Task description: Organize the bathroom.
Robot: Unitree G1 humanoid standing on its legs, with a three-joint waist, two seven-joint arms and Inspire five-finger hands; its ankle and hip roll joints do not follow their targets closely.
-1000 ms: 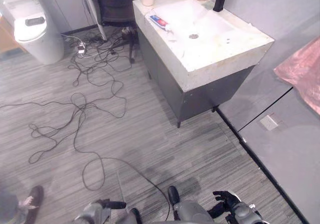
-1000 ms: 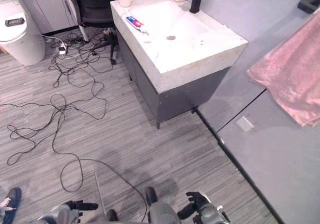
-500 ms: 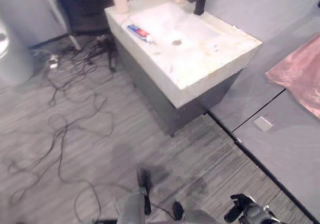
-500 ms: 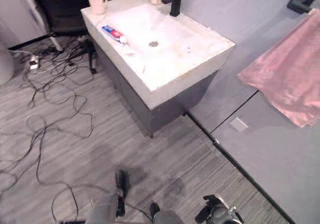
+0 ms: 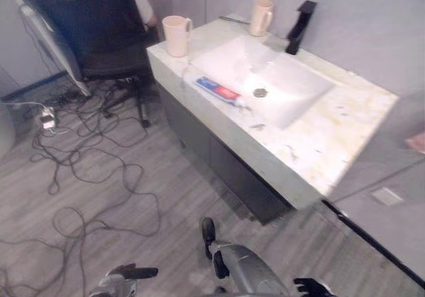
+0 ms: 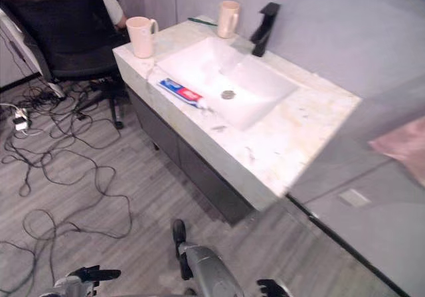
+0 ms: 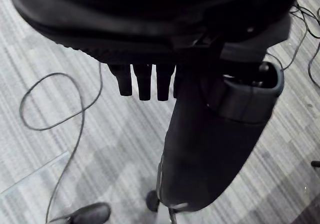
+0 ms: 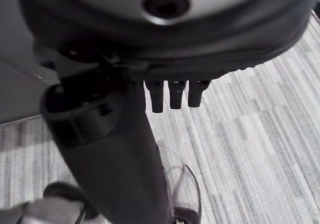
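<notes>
Marble vanity top [image 5: 319, 137] has a toothpaste tube [image 5: 217, 90] by the sink basin [image 5: 265, 78], plus two mugs. Left hand [image 7: 145, 81] and right hand [image 8: 172, 93] hang low with fingers relaxed straight, holding nothing.

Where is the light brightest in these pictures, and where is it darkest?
Left eye view: the light falls brightest on the white sink basin and the pale countertop around it. Right eye view: the cabinet front below the countertop lies in dark shade. Left wrist view: the left hand looks dark against the lit grey floor.

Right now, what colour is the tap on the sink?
Black; the tap shows best in the right eye view.
</notes>
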